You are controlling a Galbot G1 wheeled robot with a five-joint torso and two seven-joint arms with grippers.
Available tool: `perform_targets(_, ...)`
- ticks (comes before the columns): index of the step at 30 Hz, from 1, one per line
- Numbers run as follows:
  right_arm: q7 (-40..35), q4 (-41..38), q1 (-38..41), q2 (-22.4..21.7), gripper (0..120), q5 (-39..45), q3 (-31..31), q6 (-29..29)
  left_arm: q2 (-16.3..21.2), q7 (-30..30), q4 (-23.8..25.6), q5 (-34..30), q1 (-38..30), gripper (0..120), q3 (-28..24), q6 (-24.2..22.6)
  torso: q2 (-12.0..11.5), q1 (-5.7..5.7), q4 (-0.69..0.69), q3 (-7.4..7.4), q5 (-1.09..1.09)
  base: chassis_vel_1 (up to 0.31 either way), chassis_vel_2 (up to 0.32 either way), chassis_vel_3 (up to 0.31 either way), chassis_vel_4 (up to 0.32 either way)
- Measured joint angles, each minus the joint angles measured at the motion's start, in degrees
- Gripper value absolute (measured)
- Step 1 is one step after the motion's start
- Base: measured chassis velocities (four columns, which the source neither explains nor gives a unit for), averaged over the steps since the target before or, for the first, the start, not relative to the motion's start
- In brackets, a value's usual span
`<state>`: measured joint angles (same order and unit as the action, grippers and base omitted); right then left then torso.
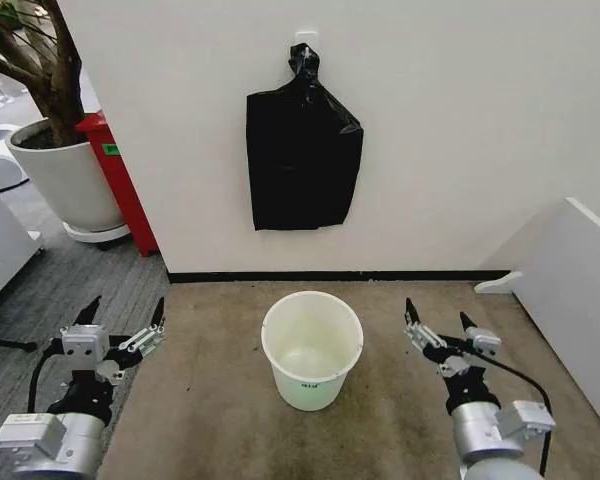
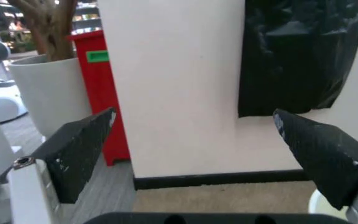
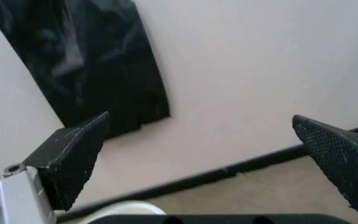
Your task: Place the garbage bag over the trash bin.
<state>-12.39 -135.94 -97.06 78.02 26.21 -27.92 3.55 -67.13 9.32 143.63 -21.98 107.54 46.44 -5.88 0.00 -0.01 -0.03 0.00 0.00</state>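
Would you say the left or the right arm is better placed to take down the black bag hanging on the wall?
Roughly even: the bag hangs centred above the bin, with the left hand and right hand both open, low and symmetric.

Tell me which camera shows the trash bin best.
The head view: the whole trash bin stands open on the carpet between both open claws. The left wrist view catches only a sliver of its rim, the right wrist view a rim arc.

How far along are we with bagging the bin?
Nothing done yet. The garbage bag hangs on the wall; the trash bin stands unlined on the carpet below. In hand: nothing; left gripper and right gripper flank the bin, open. Left: fetch the bag, fit it.
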Motion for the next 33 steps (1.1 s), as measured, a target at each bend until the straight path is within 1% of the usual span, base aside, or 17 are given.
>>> perform_targets(2,-0.2,0.0,2.9,-1.4,100,7.1,0.1,-0.1,0.3,0.0,-0.1,-0.4,-0.3,100,0.0,-0.1,0.0,0.00,-0.01,0.00,0.00,0.000,0.000,0.000,0.000)
perform_targets(3,-0.3,0.1,5.8,-2.3,100,13.8,0.3,-0.1,0.5,0.2,-0.2,-0.7,-0.3,100,0.0,-0.1,0.0,0.00,0.04,0.00,0.00,0.000,0.000,0.000,0.000)
perform_targets(5,0.2,0.8,9.8,-3.3,100,22.5,0.7,-0.1,1.4,0.8,-0.2,-1.9,-0.8,100,0.0,-0.1,0.0,0.00,0.03,0.00,0.00,0.000,0.000,0.000,0.000)
perform_targets(6,0.2,0.8,9.8,-3.3,100,22.5,0.7,-0.1,1.4,0.8,-0.2,-1.9,-0.8,100,0.0,-0.1,0.0,0.00,0.03,0.00,0.00,0.000,0.000,0.000,0.000)
perform_targets(11,-1.4,5.4,20.3,-6.9,100,40.9,3.4,0.9,1.9,1.1,-0.3,-2.4,-1.0,100,0.0,0.0,0.0,0.00,0.03,0.00,0.00,0.000,0.000,0.000,0.000)
perform_targets(12,-1.4,5.4,20.3,-6.9,100,40.9,3.4,0.9,1.9,1.1,-0.3,-2.4,-1.0,100,0.0,0.0,0.0,0.00,0.03,0.00,0.00,0.000,0.000,0.000,0.000)
perform_targets(13,-2.9,6.9,23.6,-7.3,100,45.9,4.3,1.1,2.1,1.0,-0.3,-2.4,-1.1,100,-0.1,0.1,0.0,0.00,0.02,0.01,0.00,0.000,0.000,0.000,0.000)
perform_targets(16,-5.9,10.4,31.3,-7.3,100,54.3,6.3,1.0,2.4,0.7,-0.3,-2.2,-1.3,100,-0.1,0.6,0.0,0.00,0.03,0.01,0.00,0.000,0.000,0.000,0.000)
perform_targets(17,-8.0,13.4,36.9,-6.6,100,58.3,8.1,0.6,2.4,0.7,-0.3,-2.2,-1.4,100,-0.1,0.7,0.0,0.01,0.03,0.01,0.00,0.000,0.000,0.000,0.000)
perform_targets(18,-8.3,14.0,37.8,-6.4,100,58.8,8.5,0.5,2.4,0.7,-0.3,-2.1,-1.4,100,-0.1,0.7,0.0,0.01,0.03,0.01,-0.01,0.000,0.000,0.000,0.000)
perform_targets(19,-9.5,16.5,42.1,-5.5,100,60.8,10.0,0.0,2.4,0.6,-0.3,-2.1,-1.4,100,-0.1,0.7,0.0,0.01,0.03,0.01,0.00,0.000,0.000,0.000,0.000)
perform_targets(20,-9.5,16.5,42.1,-5.5,100,60.8,10.0,0.0,2.4,0.6,-0.3,-2.1,-1.4,100,-0.1,0.7,0.0,0.01,0.03,0.01,0.00,0.000,0.000,0.000,0.000)
perform_targets(24,-11.4,23.3,54.6,-1.8,100,63.3,14.0,-1.0,2.1,0.3,-0.3,-2.2,-1.3,100,0.0,0.7,0.0,0.01,0.04,0.01,-0.02,0.000,0.000,0.000,0.000)
perform_targets(25,-11.7,26.4,58.8,0.3,100,63.4,15.3,-1.1,1.7,0.1,-0.4,-2.2,-1.1,100,0.1,0.8,0.0,0.01,0.03,0.00,-0.03,0.000,0.000,0.000,0.000)
perform_targets(27,-12.2,30.5,63.1,3.1,100,63.4,16.4,-1.2,1.4,0.0,-0.4,-2.1,-1.0,100,0.1,0.9,0.0,0.01,0.04,0.01,-0.01,0.000,0.000,0.000,0.000)
perform_targets(28,-12.2,30.5,63.1,3.1,100,63.4,16.4,-1.2,1.4,0.0,-0.4,-2.1,-1.0,100,0.1,0.9,0.0,0.01,0.04,0.01,-0.01,0.000,0.000,0.000,0.000)
perform_targets(33,-12.9,42.3,73.7,11.0,100,62.5,17.9,-2.2,0.8,-0.1,-0.4,-1.9,-0.9,100,0.1,1.1,0.0,0.01,0.05,0.00,-0.03,0.000,0.000,0.000,0.000)
